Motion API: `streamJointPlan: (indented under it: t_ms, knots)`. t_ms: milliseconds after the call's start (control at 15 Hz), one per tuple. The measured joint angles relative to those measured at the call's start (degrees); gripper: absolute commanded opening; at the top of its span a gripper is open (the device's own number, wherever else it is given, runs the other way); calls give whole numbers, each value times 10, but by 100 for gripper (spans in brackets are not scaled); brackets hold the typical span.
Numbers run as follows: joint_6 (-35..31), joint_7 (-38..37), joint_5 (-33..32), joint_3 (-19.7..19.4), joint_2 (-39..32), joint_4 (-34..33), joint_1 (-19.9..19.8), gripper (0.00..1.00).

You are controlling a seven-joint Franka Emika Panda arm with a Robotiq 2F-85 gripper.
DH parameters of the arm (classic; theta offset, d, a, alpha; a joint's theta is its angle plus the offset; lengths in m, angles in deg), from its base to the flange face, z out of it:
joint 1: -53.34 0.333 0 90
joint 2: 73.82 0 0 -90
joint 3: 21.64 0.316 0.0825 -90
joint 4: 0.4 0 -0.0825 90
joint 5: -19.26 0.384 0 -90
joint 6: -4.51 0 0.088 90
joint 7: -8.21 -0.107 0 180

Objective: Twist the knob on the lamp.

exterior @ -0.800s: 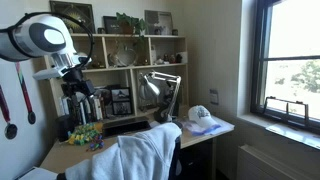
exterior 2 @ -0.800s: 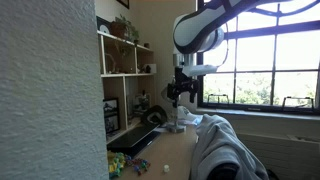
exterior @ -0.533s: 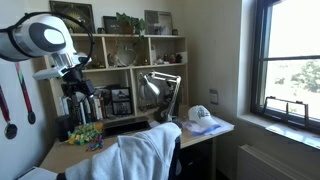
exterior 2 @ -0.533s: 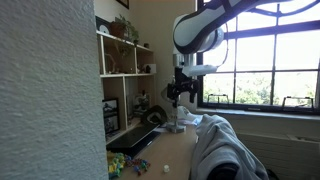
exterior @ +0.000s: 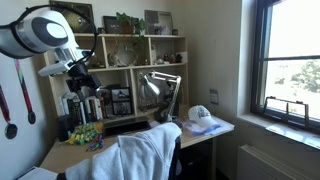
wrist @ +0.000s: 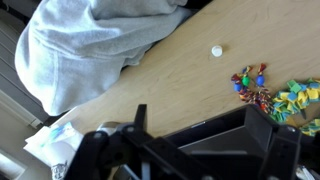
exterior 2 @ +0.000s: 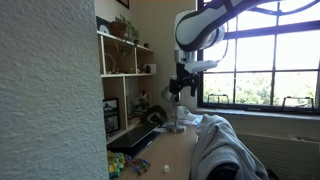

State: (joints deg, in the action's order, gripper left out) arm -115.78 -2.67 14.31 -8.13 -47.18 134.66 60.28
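The black two-fingered end effector [exterior: 83, 86] hangs above the light wooden worktop [exterior: 66, 153], in front of the end of the wooden compartment shelf unit [exterior: 105, 55] farthest from the window. In the wrist view its two dark fingers [wrist: 137, 120] stand well apart with nothing held between them, so the end effector [wrist: 198, 126] is open and empty.

The silvery-white desk lamp with the thin jointed arm and shiny cone shade [exterior: 152, 88] stands on the worktop before the window end of the shelf unit. It is well apart from the end effector, on the window side of it. The lamp's knob cannot be made out in any view.

A light grey fabric garment [exterior: 145, 152] is draped over a chair at the near edge of the worktop. A white cap [exterior: 201, 114] lies at the worktop's window end. A cluster of small multicoloured pieces [exterior: 86, 134] lies on the worktop below the end effector.

In the wrist view the grey garment [wrist: 95, 45] overlaps the worktop [wrist: 185, 80]. A small white round object [wrist: 216, 49] lies on the bare wood, apart from the multicoloured pieces [wrist: 270, 95].

In an exterior view the end effector [exterior 2: 179, 92] shows against the wall just left of the bright window [exterior 2: 265, 70], above the lamp's base.
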Motion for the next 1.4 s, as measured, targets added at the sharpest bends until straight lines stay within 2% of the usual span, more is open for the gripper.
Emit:
streamJointPlan:
  t_ms: [333,667,933,1400]
  knots:
    - [-51,84,-17,-60,-20,-68,-12,100]
    - [-102,172,-8,-116,-88,-147,-14,100]
    - [-121,208,12,-129,-144,-201,-14,100]
    - [-132,222,40,-132,-210,-256,-16,100]
